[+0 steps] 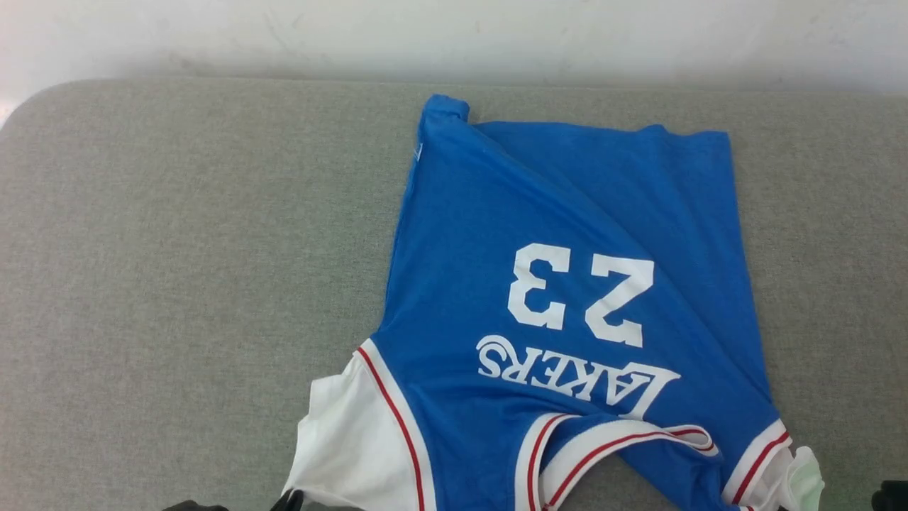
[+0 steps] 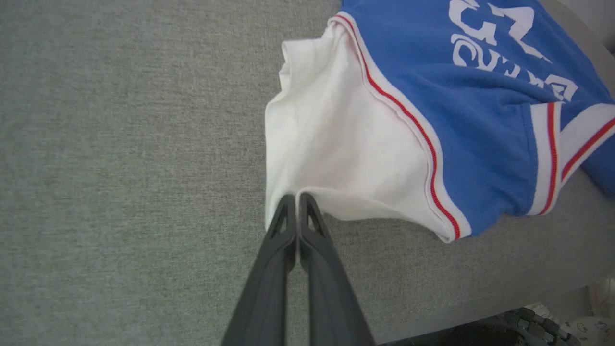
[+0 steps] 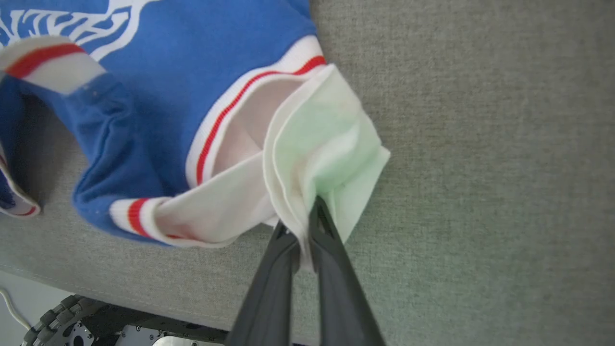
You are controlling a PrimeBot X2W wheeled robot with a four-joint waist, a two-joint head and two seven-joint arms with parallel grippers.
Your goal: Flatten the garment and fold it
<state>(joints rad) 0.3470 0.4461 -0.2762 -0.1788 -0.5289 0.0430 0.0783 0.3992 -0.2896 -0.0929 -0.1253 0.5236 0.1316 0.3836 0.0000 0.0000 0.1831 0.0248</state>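
From the head camera, the T-shirt (image 1: 553, 213) lies on the gray cloth-covered tabletop (image 1: 177, 284), right of the middle, with its hem toward the far edge and its neck toward the robot. It is royal blue, print side up, with a white "23" and below it "LAKERS", both upside down in this view. A long diagonal fold runs from the far-left hem corner down to the right, with the left part lying over the right part, and that far-left corner is curled over. The neck band is white with thin red stripes, and the same white-and-red band edges each shoulder. A white sleeve spreads at the lower left and the other is bunched at the lower right.

In the left wrist camera, the left gripper (image 2: 298, 198) has its two dark fingers pressed together on the hem of the white sleeve (image 2: 336, 144), with the cloth pinched between the tips. The sleeve is smooth with soft creases; beyond its red-striped seam is the blue body, and part of the print shows at the top.

In the right wrist camera, the right gripper (image 3: 307, 221) is clamped on the gathered folds of the other sleeve (image 3: 322, 144), and several white layers, faintly greenish, pass between the fingers. The striped band curves beside them, and the neck opening gapes at the left. A wheel (image 3: 62, 319) shows below the tabletop edge.
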